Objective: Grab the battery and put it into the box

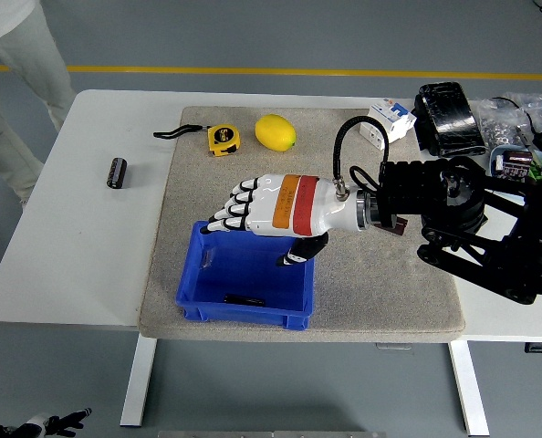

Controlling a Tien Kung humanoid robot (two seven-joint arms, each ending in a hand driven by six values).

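A blue box (244, 317) stands on the grey mat (380, 292) near the table's front. A slim black battery (244, 299) lies flat on the box floor by its near wall. My right hand (253, 243) hovers over the box, palm down. Its fingers are spread and the thumb points down, holding nothing. It is above and slightly behind the battery, not touching it. A short black cylinder (117, 172) lies on the bare white table to the left of the mat. My left hand (52, 424) shows only at the bottom left corner, below table level.
A yellow tape measure (223, 139) and a lemon (276, 131) lie at the mat's far edge. A white box (387, 120), a black pack (449, 108) and small parts crowd the table's far right. A person's legs (20, 82) stand at the far left.
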